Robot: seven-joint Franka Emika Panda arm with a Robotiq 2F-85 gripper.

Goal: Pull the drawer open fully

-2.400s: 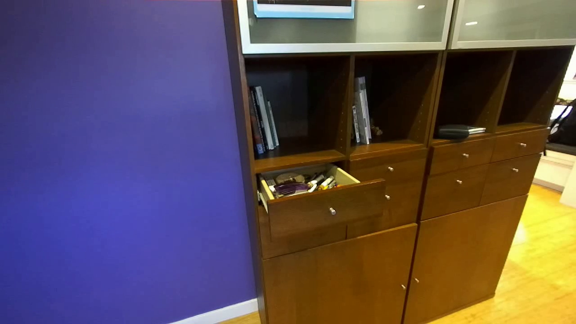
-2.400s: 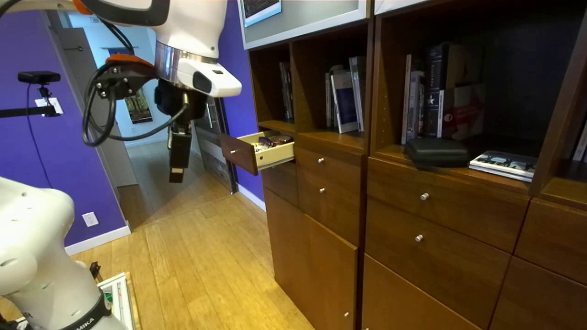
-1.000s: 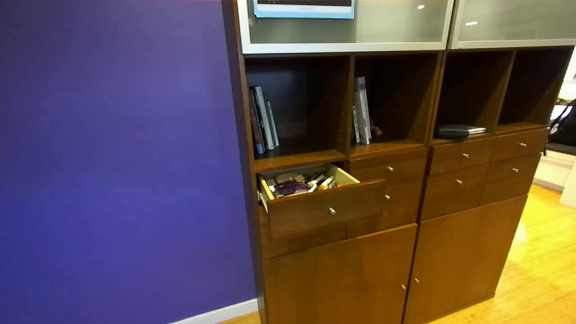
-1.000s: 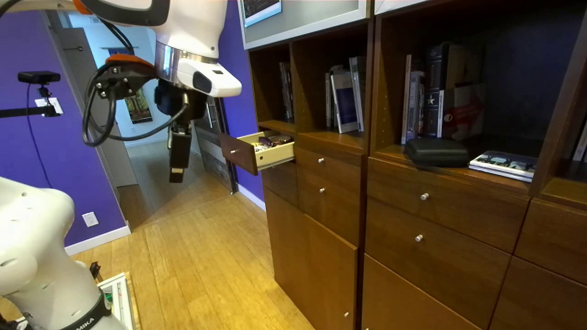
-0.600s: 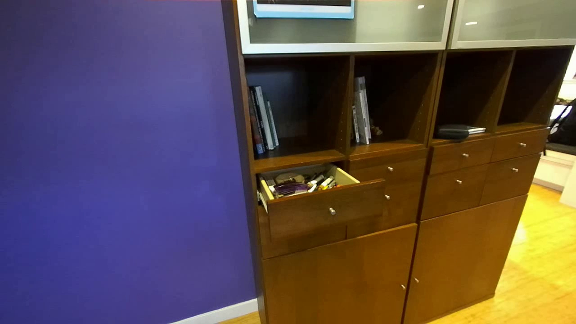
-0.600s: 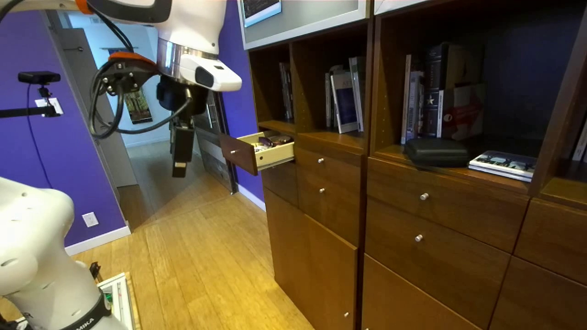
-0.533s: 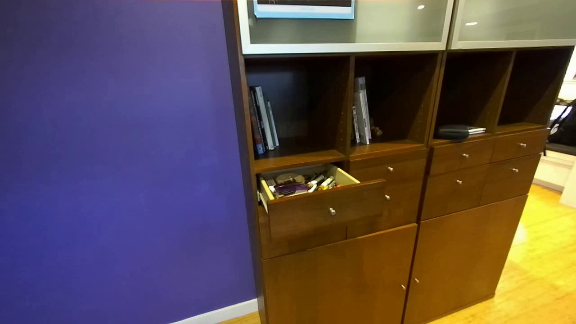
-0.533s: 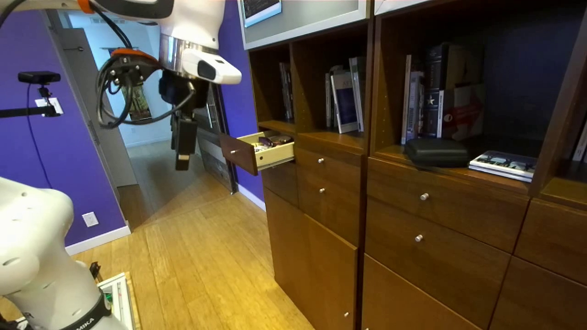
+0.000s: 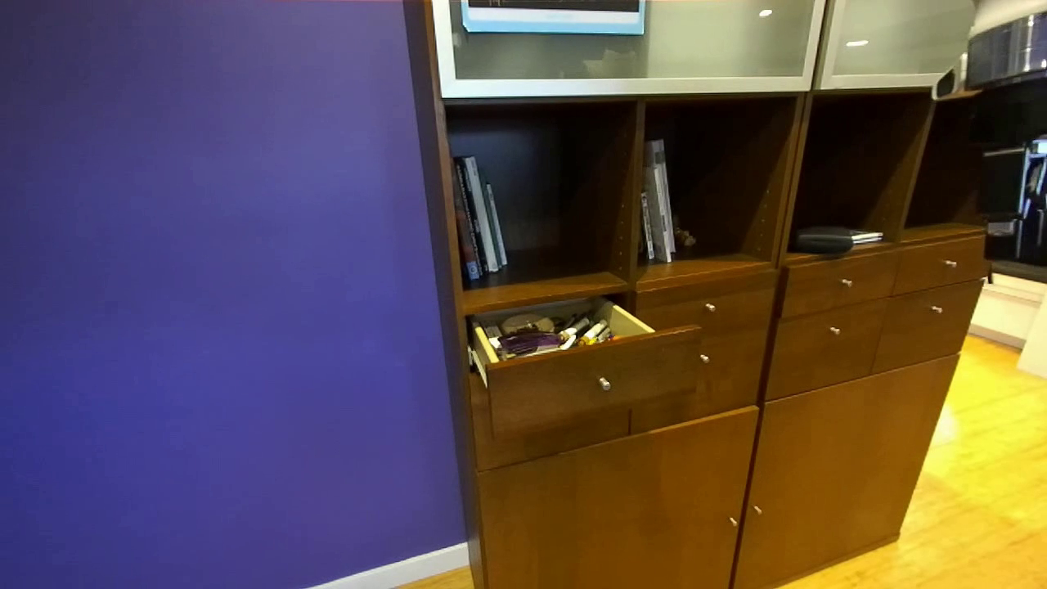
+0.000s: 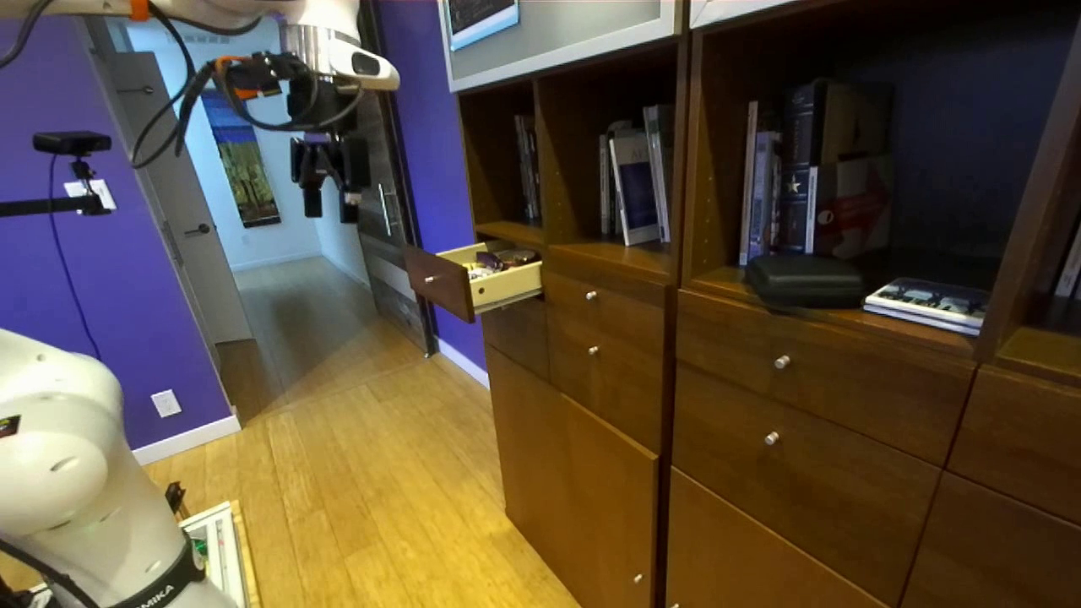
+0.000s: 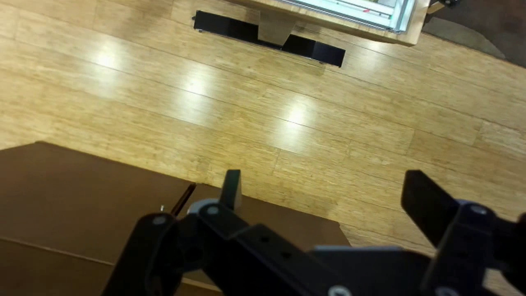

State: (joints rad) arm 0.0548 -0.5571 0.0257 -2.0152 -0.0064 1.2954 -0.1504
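I have my gripper (image 10: 331, 205) up in the air, and it points down. In the wrist view its two black fingers (image 11: 427, 207) stand wide apart, and in the gap between them I see the wooden floor (image 11: 296, 152) and a part of the brown cabinet (image 11: 90, 185). I hold nothing.

The drawer (image 9: 548, 391) is just below a shelf compartment (image 9: 564, 188), at the end of the cabinet beside the purple wall (image 9: 221, 286), and in both exterior views it is drawn well out of its place. Whether this is the very end of its run, I cannot tell. On its flat brown front sits a small pale knob (image 9: 604, 384), and my fingers are well apart from this knob. Inside, between the light yellowish sides (image 9: 626, 321), lies a mixture of small things: a purple bundle (image 9: 527, 343), a round brownish object (image 9: 526, 324) and several marker-like pieces (image 9: 592, 332) in white and yellow. The others are too small for me to name.

In the shelf compartment above the drawer some books (image 9: 477, 217) stand, leaning a little. Farther from the purple wall, on the same cabinet, a black case (image 10: 802, 281) lies, and just beside it are thin flat things (image 10: 929, 305), one upon another. In an exterior view my wrist (image 9: 1008, 53) shows at the upper right corner, and it hides a part of the cabinet; there also it is well apart from the drawer.
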